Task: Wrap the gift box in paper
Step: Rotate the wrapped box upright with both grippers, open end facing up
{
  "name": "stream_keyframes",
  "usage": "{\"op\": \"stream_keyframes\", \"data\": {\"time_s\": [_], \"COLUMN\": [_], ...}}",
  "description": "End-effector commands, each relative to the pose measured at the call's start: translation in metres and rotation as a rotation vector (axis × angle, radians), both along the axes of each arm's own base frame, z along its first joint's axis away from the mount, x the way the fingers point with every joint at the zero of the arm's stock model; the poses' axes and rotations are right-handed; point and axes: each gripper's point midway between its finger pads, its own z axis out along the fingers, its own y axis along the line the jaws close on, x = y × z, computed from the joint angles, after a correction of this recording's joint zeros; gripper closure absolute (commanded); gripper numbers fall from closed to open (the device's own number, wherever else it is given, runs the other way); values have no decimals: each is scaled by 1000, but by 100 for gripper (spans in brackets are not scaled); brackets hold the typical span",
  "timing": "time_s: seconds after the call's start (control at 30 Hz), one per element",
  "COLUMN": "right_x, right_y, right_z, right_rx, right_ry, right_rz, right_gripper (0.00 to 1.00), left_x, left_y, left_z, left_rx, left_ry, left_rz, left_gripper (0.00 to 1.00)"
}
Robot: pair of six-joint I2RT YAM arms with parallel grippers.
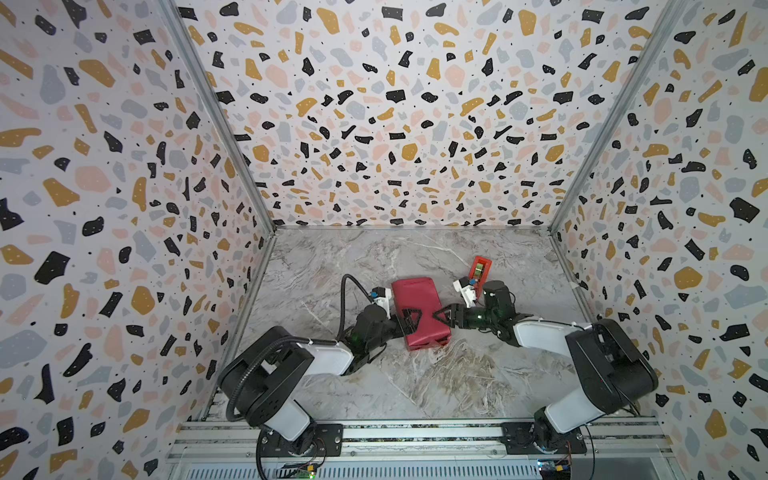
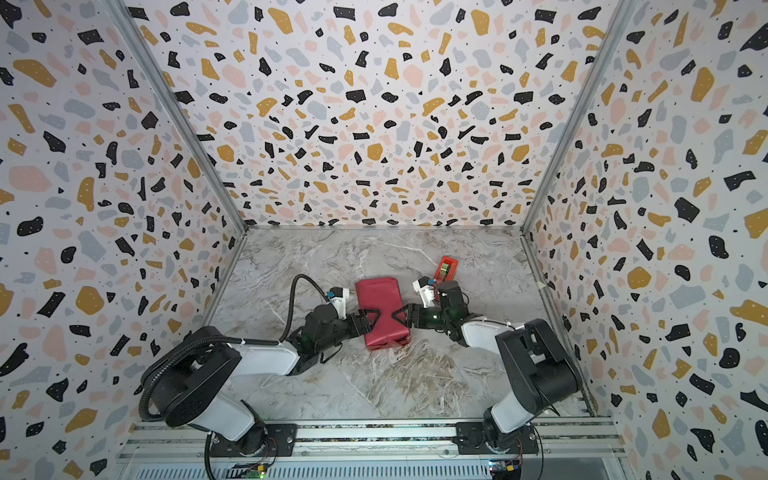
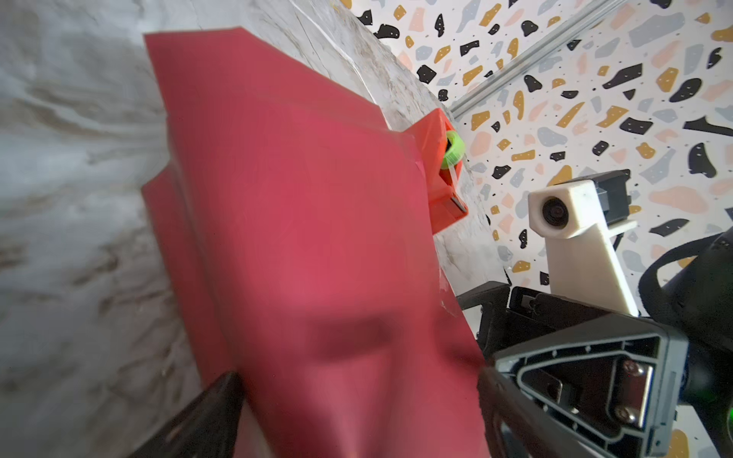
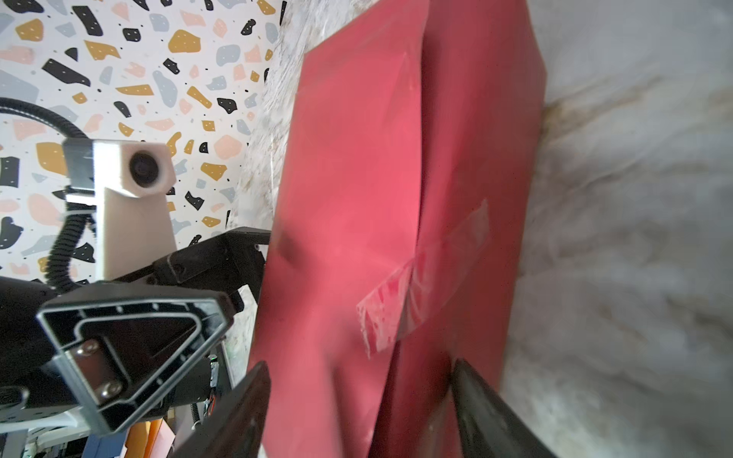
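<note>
The left fingers (image 3: pixel 214 412) and right fingers (image 4: pixel 484 408) each stood apart astride a long edge of the paper (image 1: pixel 415 299), facing each other; whether either pair pinched it could not be told. The paper lay folded round the box, hidden inside, on the table (image 1: pixel 415 395) between them. A tape strip (image 4: pixel 424 277) held the seam just ahead of the right fingers. A good grip would probably close both pairs evenly and gently, level with each other, so the paper neither creased nor tore at that seam.

Black-and-white arms (image 1: pixel 328 358), ribbed black cable (image 1: pixel 343 297)
</note>
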Motion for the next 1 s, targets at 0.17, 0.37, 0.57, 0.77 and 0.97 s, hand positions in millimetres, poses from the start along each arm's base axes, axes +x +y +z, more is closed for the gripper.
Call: {"op": "stream_keyframes", "data": {"time_s": [0.17, 0.37, 0.57, 0.77, 0.97], "right_x": [-22, 6, 24, 24, 28], "right_y": [-38, -21, 4, 21, 27], "right_z": [-5, 7, 9, 5, 34], "right_rx": [-56, -24, 16, 31, 93], "right_ry": [7, 7, 19, 29, -37], "right_rz": [-152, -127, -67, -27, -12], "right_gripper": [12, 9, 10, 13, 15], "left_x": [-27, -1, 18, 21, 24], "left_y": [38, 26, 7, -10, -27], "left_z": [12, 23, 11, 19, 50], "left_rx": [-20, -18, -37, -73, -158], "left_ry": [-35, -40, -3, -15, -63], "left_rz": [109, 106, 87, 60, 4], "left_gripper": [0, 0, 1, 2, 3]}}
